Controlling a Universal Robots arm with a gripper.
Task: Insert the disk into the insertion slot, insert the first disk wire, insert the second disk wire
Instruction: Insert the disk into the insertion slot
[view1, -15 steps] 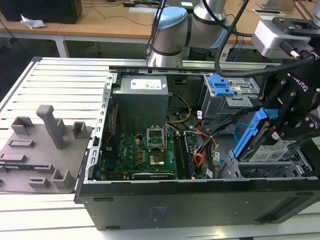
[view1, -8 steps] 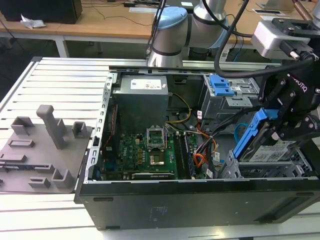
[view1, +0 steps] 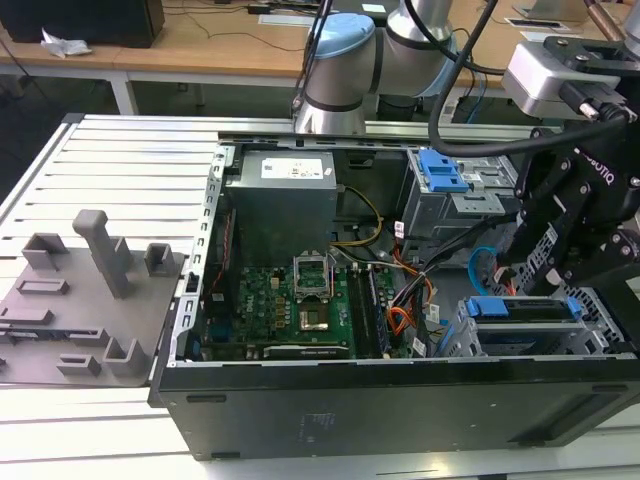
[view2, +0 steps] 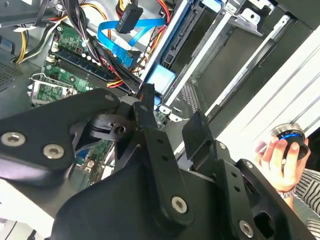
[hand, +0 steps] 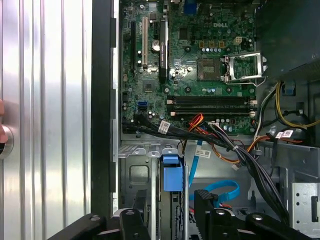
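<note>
The disk (view1: 525, 308), silver in a bright blue carrier, lies in the insertion slot (view1: 470, 338), a grey perforated cage at the front corner of the open computer case on the exterior view's right. My gripper (view1: 535, 275) hangs just above it, open. In the first wrist view the fingers (hand: 205, 200) stand either side of the disk's blue end tab (hand: 171, 172) without touching it. The second disk wire (hand: 220, 190), a flat light-blue cable, loops loose beside the slot; it also shows past the gripper (view2: 172, 120) as a light-blue loop (view2: 115, 32).
An orange and black wire bundle (view1: 408, 290) runs between the motherboard (view1: 290, 300) and the slot. A taller grey cage with a blue latch (view1: 440, 172) stands behind. A person's hand (view2: 280, 155) holds a round knob beside the case. Grey fixtures (view1: 90, 270) sit on the exterior view's left.
</note>
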